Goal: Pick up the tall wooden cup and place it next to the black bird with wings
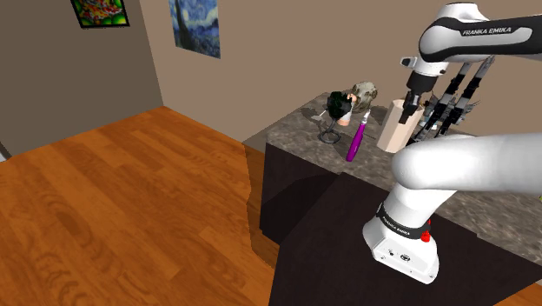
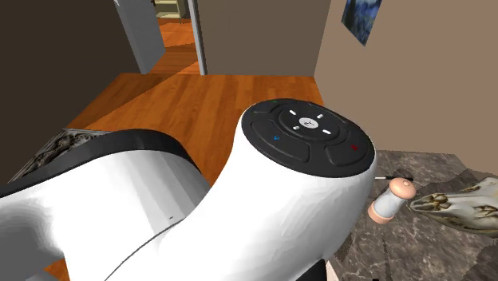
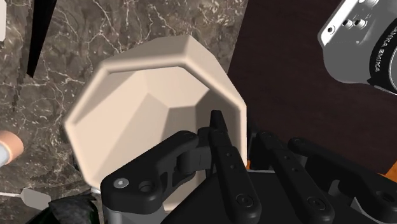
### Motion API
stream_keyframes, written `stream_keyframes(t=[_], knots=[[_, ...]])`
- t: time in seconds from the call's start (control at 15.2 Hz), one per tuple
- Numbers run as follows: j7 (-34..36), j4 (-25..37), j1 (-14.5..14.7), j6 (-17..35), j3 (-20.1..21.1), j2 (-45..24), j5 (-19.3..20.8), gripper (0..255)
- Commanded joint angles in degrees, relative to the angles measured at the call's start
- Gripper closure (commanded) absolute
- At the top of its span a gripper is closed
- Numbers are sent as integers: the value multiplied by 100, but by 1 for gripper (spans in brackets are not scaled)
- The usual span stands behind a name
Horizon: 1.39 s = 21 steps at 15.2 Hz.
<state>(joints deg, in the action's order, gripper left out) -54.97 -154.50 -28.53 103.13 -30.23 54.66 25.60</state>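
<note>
Now the gripper (image 3: pixel 240 127) pinches the rim of the tall pale cup (image 3: pixel 146 95) from right above; the black bird (image 1: pixel 340 106) waits toward the shoulder view's left.

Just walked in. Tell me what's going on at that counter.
The white Franka arm has its black gripper at the rim of the tall pale cup, with the wrist camera looking straight into it. The cup stands upright on the dark marbled counter and does not look lifted. The black bird sits further toward the shoulder view's left, beyond a purple pen-like object, so the cup is not yet placed beside it.
</note>
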Motion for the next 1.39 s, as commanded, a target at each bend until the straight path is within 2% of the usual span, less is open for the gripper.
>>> stream_keyframes(t=[0.0, 0.73, 1.32], knots=[[15, -147, -21, 181, -74, -29, 71, 255], [78, -806, -130, 1127, -506, -326, 476, 255], [144, -1230, -173, 2048, -929, -837, 855, 255]])
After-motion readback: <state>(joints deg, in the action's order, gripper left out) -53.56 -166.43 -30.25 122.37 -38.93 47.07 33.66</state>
